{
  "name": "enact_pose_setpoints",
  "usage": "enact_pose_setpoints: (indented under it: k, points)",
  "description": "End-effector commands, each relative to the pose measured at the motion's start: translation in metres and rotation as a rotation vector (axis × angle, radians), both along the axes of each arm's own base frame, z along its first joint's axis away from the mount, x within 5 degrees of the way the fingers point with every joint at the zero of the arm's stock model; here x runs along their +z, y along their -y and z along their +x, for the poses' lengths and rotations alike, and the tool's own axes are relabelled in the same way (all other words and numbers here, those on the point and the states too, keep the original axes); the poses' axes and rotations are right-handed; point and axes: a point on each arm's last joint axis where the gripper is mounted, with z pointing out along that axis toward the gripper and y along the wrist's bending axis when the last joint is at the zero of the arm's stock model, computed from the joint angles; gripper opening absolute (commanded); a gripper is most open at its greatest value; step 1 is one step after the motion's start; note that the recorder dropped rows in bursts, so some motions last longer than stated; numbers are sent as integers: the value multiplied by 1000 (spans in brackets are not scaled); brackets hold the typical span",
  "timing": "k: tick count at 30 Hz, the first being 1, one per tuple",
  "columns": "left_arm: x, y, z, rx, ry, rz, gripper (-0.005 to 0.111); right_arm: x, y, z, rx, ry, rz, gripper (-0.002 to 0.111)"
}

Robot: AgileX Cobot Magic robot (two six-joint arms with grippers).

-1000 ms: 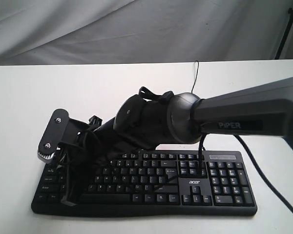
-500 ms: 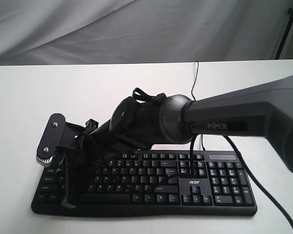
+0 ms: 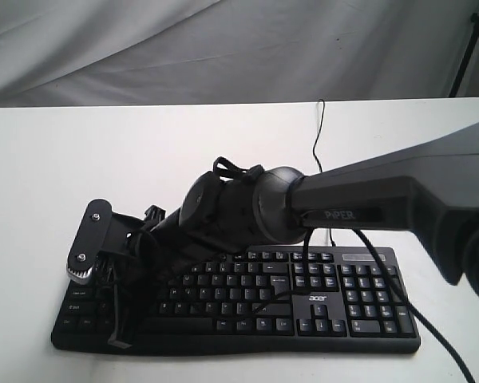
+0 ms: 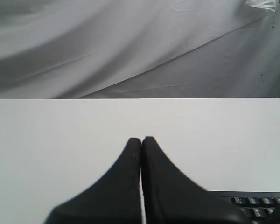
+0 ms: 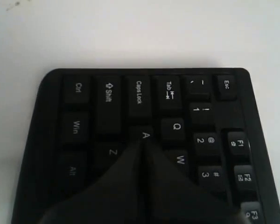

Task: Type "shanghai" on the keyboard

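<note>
The right gripper [image 5: 143,145], closed and empty, sets its tip at the A key [image 5: 146,135] of the keyboard [image 5: 91,100]; probably mid-word, letters left; the left gripper [image 4: 141,141], closed too, holds nothing.

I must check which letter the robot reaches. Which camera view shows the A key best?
The right wrist view: the A key is legible, at the tip of the shut right hand. In the exterior view, the right arm hides that part of the keyboard. The left wrist view shows only a keyboard corner.
</note>
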Motion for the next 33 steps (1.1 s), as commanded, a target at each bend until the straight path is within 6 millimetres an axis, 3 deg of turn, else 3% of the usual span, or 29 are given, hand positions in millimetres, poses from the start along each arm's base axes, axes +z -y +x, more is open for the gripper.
enact_pose_setpoints:
  k: [1,26,33]
  points:
    - [0,0,0,-4,-4,-5,1,3,0,2,-1,15,2,0]
    - [0,0,0,-4,-4,-5,1,-7,0,2,-5,4,-13,0]
    - [0,0,0,-4,-4,-5,1,19,0,1,17,54,8,0]
